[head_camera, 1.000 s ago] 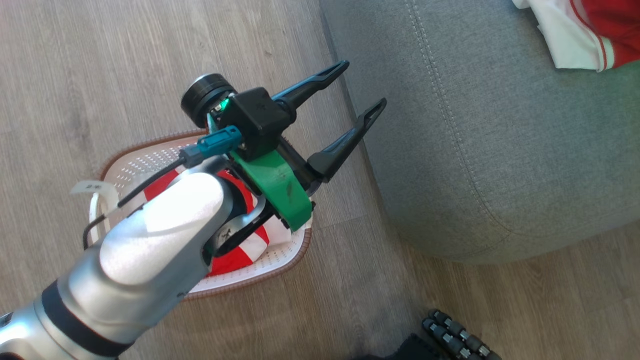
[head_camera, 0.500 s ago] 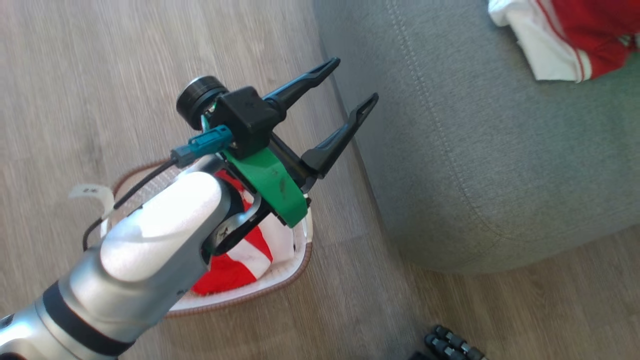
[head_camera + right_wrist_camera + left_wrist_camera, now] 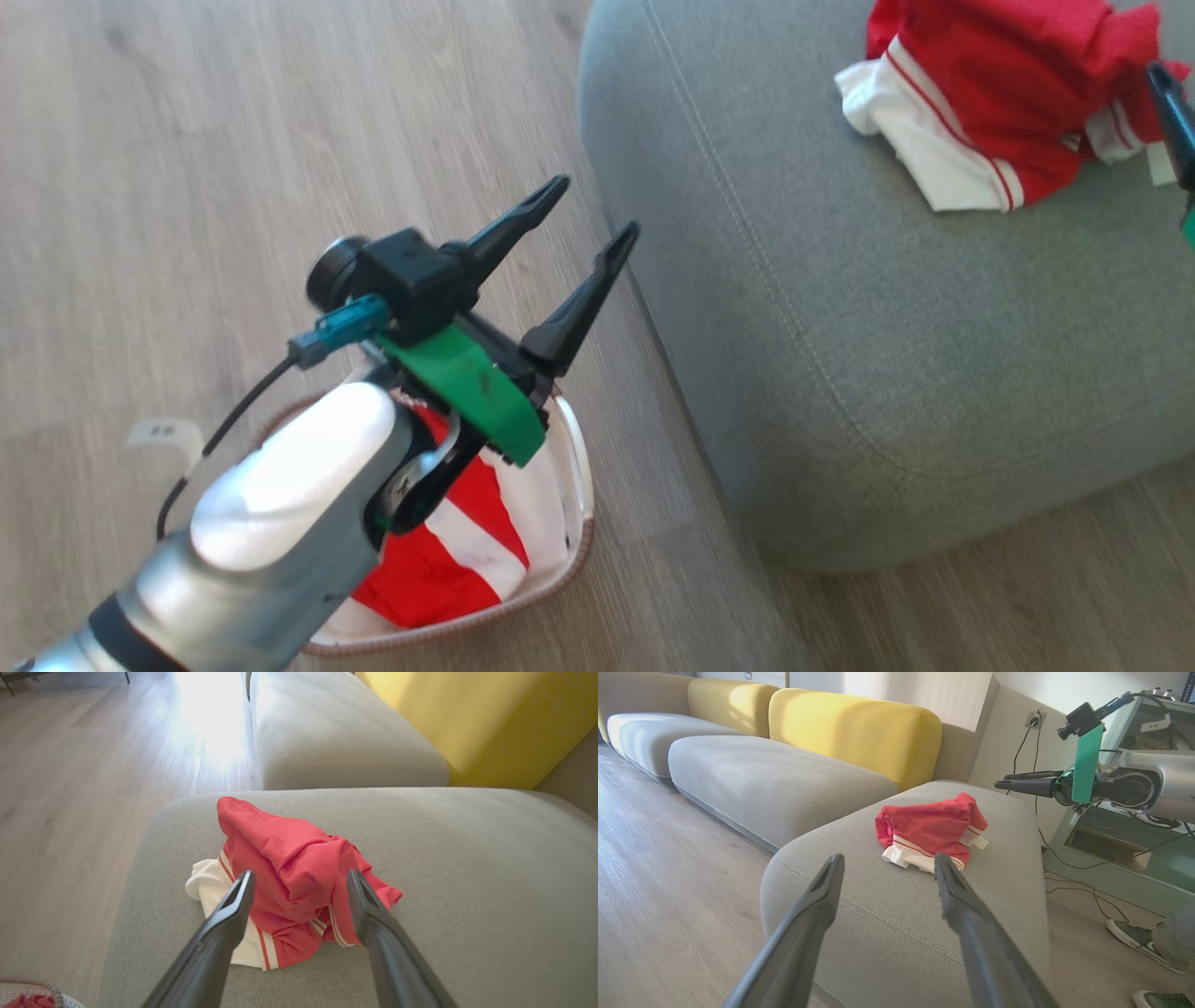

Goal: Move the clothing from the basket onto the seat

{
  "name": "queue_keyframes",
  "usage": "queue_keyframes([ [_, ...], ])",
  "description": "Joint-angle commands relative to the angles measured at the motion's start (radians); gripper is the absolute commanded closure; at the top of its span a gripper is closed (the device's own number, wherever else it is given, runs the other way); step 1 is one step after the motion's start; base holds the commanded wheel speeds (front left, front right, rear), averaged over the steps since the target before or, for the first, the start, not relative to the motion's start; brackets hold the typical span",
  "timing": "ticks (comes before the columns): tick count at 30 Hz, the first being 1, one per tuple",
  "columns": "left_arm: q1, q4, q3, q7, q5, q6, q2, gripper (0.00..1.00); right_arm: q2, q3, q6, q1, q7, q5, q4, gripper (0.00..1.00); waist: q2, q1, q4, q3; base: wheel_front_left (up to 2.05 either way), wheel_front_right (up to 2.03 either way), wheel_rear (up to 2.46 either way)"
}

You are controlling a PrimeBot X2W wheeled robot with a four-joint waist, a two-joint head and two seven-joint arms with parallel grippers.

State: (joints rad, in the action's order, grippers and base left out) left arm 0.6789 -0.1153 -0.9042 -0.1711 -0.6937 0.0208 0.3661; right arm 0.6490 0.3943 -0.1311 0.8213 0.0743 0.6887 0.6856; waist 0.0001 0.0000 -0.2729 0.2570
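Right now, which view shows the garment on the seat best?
Right wrist view: the red garment sits central and close. Left wrist view shows it whole but farther; head view has it at the top edge.

A crumpled red garment (image 3: 980,112) with white trim lies on the grey seat (image 3: 840,327). A red-and-white garment (image 3: 457,560) sits in the cream basket (image 3: 571,457) just beside the seat.

Living room, home-like. Long modular sofa: grey seat cushions (image 3: 775,784), yellow backrests (image 3: 859,732). Matching grey seat (image 3: 887,327) next to sofa, red-and-white clothing (image 3: 980,121) lying on it. Wood-look plank floor (image 3: 233,140). Cream perforated basket (image 3: 577,476) on floor beside seat. Wall socket (image 3: 1034,719) with plug, cables (image 3: 1037,756) hanging below. Glass-fronted cabinet (image 3: 1125,858) by wall. Person's sneaker (image 3: 1139,945) on floor near cabinet.
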Motion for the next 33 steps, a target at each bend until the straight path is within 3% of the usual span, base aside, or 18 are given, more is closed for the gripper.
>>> queue_keyframes([
  [1, 0.01, 0.019, 0.047, -0.013, -0.008, 0.01, 0.023, 0.0, 0.048, -0.003, 0.0, -0.02, -0.021, 0.006, -0.039, 0.0, -0.0001, 0.0, 0.016, -0.041, 0.0, 0.0, 0.0],
  [8, -0.069, 0.001, 0.091, -0.049, -0.04, 0.059, 0.048, 0.0, 0.063, -0.05, 0.0, -0.12, -0.118, -0.026, -0.157, 0.0, -0.0001, 0.0, 0.08, -0.136, 0.0, 0.0, 0.0],
  [15, -0.137, -0.011, 0.141, -0.071, -0.058, 0.104, 0.072, 0.0, 0.015, -0.189, 0.0, -0.273, -0.202, -0.069, -0.278, 0.0, -0.0001, 0.0, 0.147, -0.191, 0.0, 0.0, 0.0],
  [24, -0.256, -0.009, 0.222, -0.088, -0.065, 0.148, 0.095, 0.0, -0.158, -0.379, 0.0, -0.528, -0.218, -0.202, -0.496, 0.0, -0.0001, 0.0, 0.212, -0.249, 0.0, 0.0, 0.0],
  [33, -0.345, 0.014, 0.316, -0.09, -0.038, 0.187, 0.093, 0.0, -0.313, -0.46, 0.0, -0.695, -0.231, -0.293, -0.682, 0.0, -0.0001, 0.0, 0.261, -0.261, 0.0, 0.0, 0.0],
])
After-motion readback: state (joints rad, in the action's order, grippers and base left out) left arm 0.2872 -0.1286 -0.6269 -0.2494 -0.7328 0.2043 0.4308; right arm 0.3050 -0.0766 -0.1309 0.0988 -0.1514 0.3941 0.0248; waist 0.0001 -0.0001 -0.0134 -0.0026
